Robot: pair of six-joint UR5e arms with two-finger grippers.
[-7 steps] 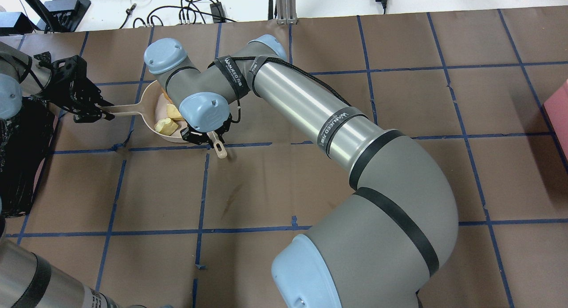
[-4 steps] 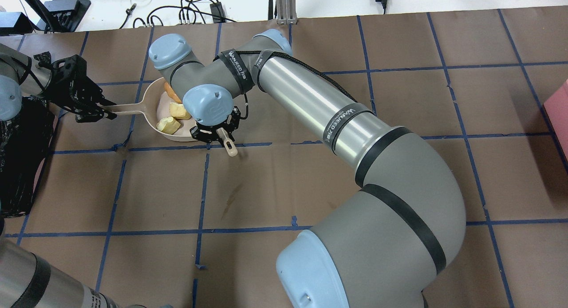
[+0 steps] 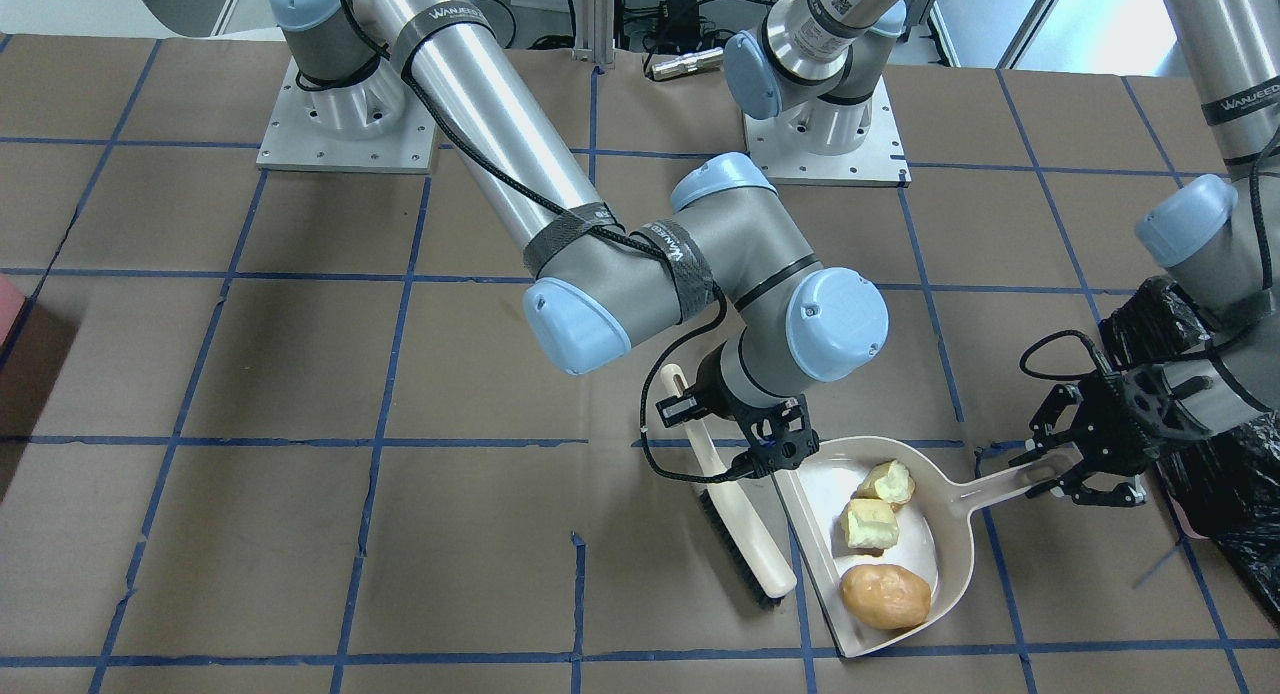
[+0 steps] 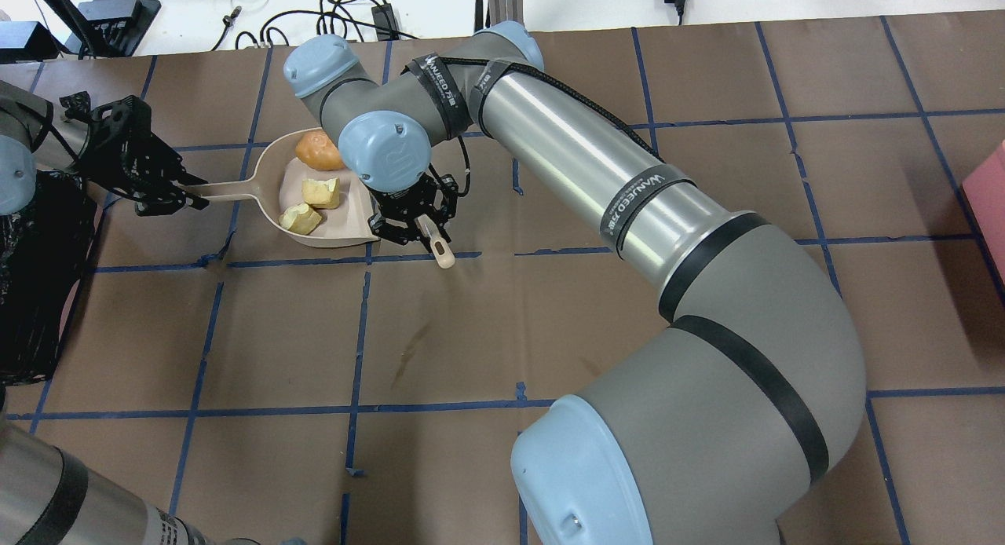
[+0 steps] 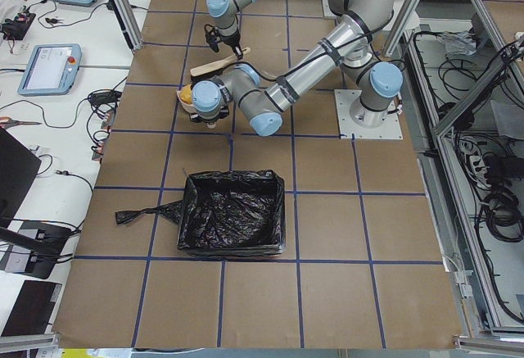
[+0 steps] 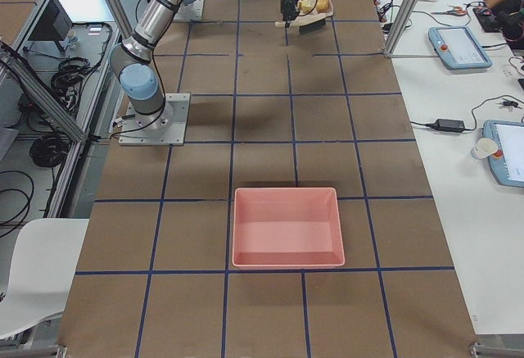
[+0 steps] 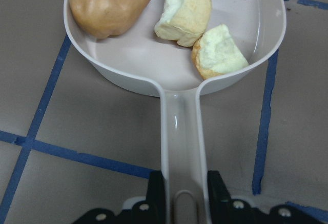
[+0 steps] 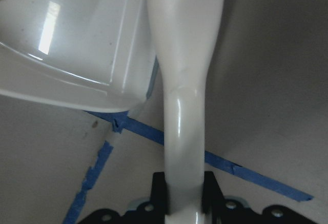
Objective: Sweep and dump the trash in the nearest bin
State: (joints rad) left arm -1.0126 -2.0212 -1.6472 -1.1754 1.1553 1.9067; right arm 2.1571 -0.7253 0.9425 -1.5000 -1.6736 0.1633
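The left gripper is clamped tight on the end of the handle of a beige plastic dustpan. Directly ahead of its fingertips, inside the pan, lie the tan oval potato-like lump and two golden-brown bread chunks with pale insides. The right gripper is closed around the handle of a cream hand brush with dark bristles, whose head lies just beside the pan's open edge. The bin lined with a crinkly black plastic bag stands on the brown tabletop behind the left gripper.
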